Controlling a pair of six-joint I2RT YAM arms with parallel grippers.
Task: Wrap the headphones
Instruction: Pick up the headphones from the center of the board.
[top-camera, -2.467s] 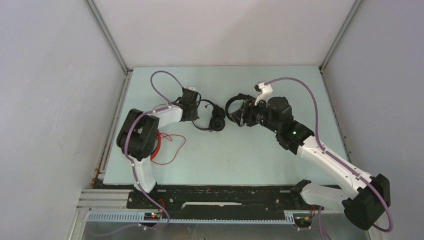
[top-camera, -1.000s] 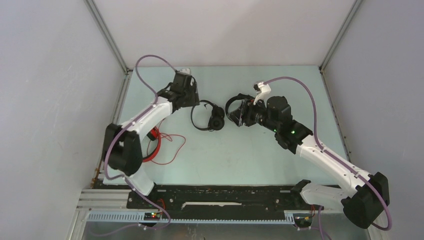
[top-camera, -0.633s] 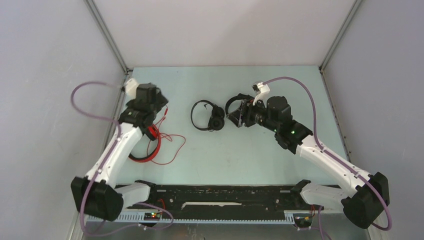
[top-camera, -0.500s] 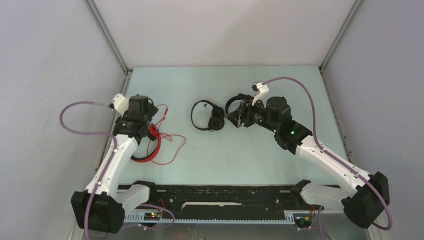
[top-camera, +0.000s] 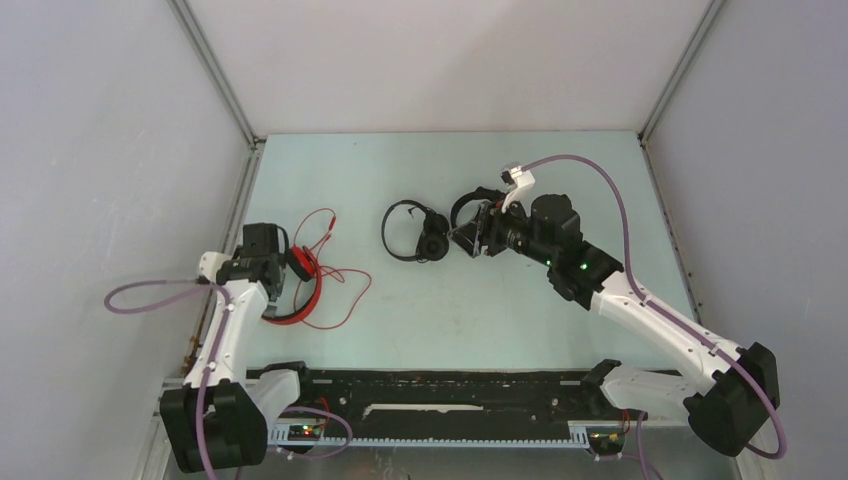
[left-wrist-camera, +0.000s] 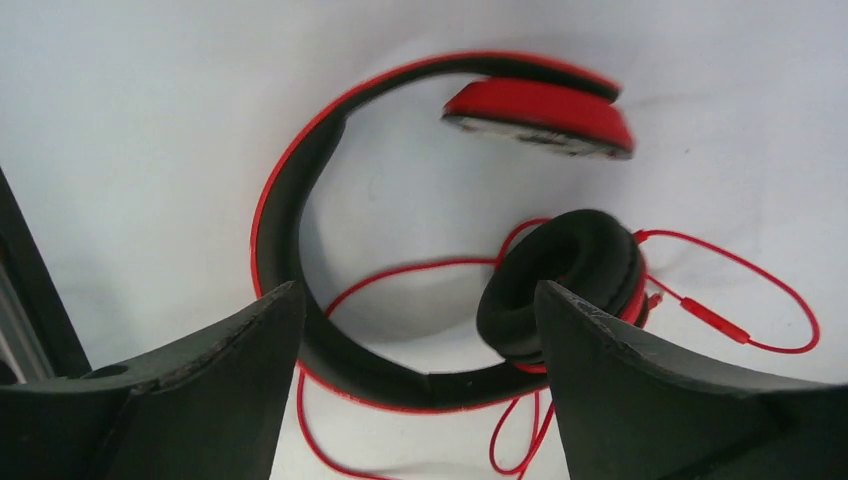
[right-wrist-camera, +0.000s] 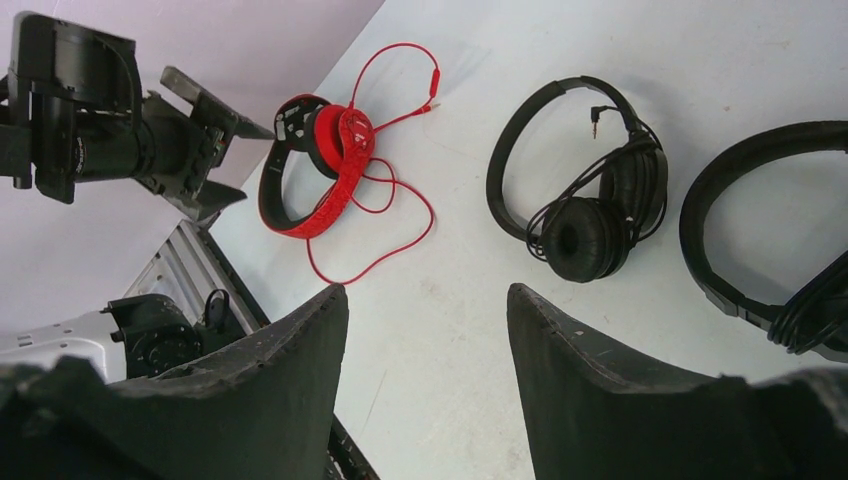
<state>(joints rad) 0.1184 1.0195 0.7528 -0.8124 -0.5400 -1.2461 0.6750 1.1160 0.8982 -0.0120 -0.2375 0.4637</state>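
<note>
Beside left end effector (left-wrist-camera: 418, 300), red headset (left-wrist-camera: 285, 190)

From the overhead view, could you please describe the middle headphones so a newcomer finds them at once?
On the pale table, three pairs lie in a row. The middle pair sits between the red pair and the bulkier black pair. It alone is black with a thin band and round cups.

Bright even light, soft shadows beneath red headphones (left-wrist-camera: 285, 200), mild blur
</note>
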